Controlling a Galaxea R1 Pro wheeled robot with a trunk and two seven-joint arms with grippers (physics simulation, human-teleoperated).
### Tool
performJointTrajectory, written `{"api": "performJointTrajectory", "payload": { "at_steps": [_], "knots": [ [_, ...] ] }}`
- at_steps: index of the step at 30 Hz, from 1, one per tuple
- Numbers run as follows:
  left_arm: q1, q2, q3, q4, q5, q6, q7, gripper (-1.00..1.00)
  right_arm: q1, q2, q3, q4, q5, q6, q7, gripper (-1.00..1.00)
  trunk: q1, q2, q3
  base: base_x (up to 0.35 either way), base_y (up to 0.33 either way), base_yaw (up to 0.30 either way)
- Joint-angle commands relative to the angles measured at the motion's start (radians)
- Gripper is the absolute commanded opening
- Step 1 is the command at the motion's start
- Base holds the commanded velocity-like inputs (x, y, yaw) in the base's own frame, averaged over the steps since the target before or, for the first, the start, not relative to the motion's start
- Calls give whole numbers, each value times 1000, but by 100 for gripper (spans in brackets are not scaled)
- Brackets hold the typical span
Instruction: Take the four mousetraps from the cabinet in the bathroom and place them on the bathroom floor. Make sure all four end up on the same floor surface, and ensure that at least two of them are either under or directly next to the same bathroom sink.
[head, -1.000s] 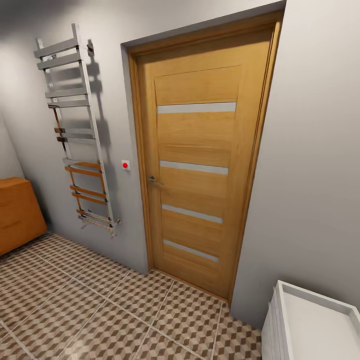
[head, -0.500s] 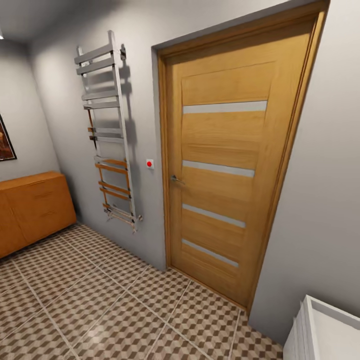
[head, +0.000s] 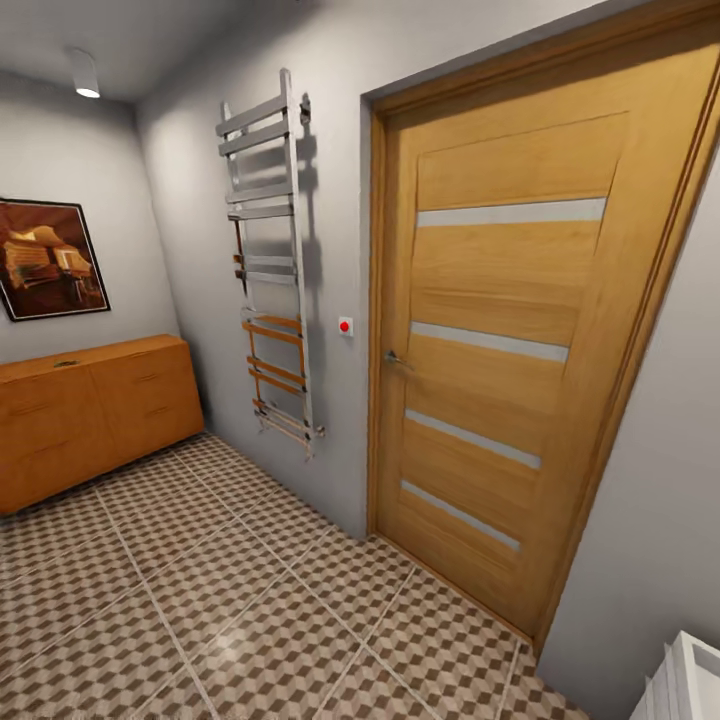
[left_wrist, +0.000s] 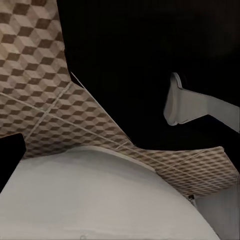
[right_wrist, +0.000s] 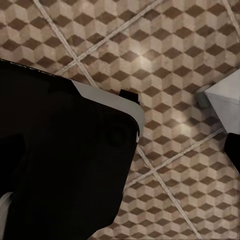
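Far left, cabinet (head: 90, 415) on floor (head: 230, 610).

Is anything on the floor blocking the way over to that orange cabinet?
Nothing visible does. The patterned floor runs bare from the near edge up to the cabinet against the far wall. The door and towel rail sit off to the side.

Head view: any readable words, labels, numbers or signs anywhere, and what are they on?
None can be read.
The framed picture above the cabinet shows a brownish image, no lettering.
The red button beside the door carries no mark.
The towel rail and floor bear no text.
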Motion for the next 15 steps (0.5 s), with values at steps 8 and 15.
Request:
{"api": "performJointTrajectory", "payload": {
  "at_steps": [8, 15],
  "knots": [
    [-1, -1, -7, 8, 12, -314, 9, 100, -2, 0, -2, 3, 5, -4, 1, 100, 0, -2, -2, 0, 0, 290],
    [-1, 0, -7, 14, 13, -450, 11, 100, -2, 0, -2, 3, 5, -4, 1, 100, 0, -2, -2, 0, 0, 290]
  ]
}}
